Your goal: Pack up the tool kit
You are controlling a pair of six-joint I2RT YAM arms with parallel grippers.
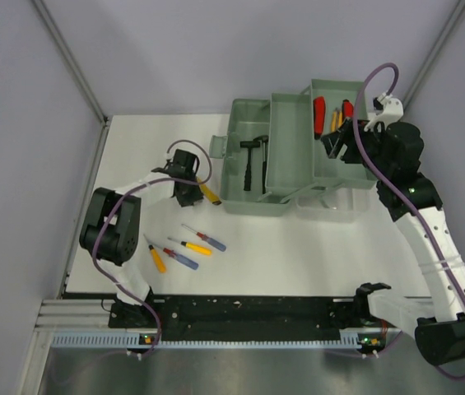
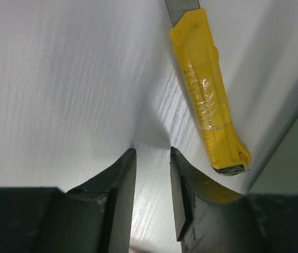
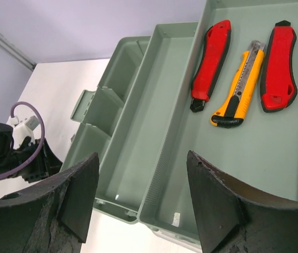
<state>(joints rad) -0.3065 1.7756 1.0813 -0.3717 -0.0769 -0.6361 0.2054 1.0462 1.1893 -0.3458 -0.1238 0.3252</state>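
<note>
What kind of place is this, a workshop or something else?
Probably a robot lab test cell, not a workshop: a white table enclosed by plain panels, a left arm and right arm bolted at its edge, a toolbox laid open.

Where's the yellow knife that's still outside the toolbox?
The yellow knife lies on the table, left side of the top view, between the left hand and the near-left corner of the toolbox, ungripped.
</note>
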